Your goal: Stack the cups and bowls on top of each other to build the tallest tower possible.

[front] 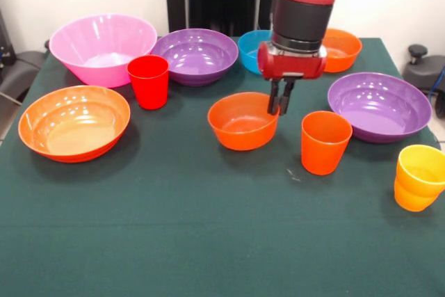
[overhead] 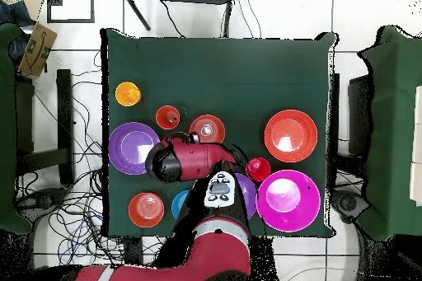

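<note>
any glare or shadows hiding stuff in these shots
Front view: soft glare streaks on the pink bowl and both purple bowls, nothing hidden; faint shadows fall under the cups on the table. Overhead view: the arm covers the blue bowl and part of a purple one.

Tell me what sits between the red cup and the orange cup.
The small orange bowl sits between the red cup and orange cup, with the gripper at its rim; the front view shows this.

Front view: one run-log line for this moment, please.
pincer: at small orange bowl rim, closure unclear | orange cup: upright beside bowl | tower: not started
</note>
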Robot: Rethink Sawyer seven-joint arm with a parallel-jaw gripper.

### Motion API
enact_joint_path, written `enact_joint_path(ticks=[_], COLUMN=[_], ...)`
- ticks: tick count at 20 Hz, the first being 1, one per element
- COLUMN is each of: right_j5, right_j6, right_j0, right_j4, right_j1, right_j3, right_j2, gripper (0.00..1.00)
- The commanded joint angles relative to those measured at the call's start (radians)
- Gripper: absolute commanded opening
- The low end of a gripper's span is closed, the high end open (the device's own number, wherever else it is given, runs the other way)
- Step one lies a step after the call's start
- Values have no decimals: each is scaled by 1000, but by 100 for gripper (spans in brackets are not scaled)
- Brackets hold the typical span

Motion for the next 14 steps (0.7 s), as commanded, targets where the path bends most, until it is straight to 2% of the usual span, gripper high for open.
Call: enact_joint_path(ticks=[1, 14], right_j5=[107, 68], right_j6=[32, 45], right_j0=[-21, -1], right_j4=[-29, -42], right_j1=[68, 126], right_j3=[-107, -152], right_j2=[86, 63], gripper=[0, 0])
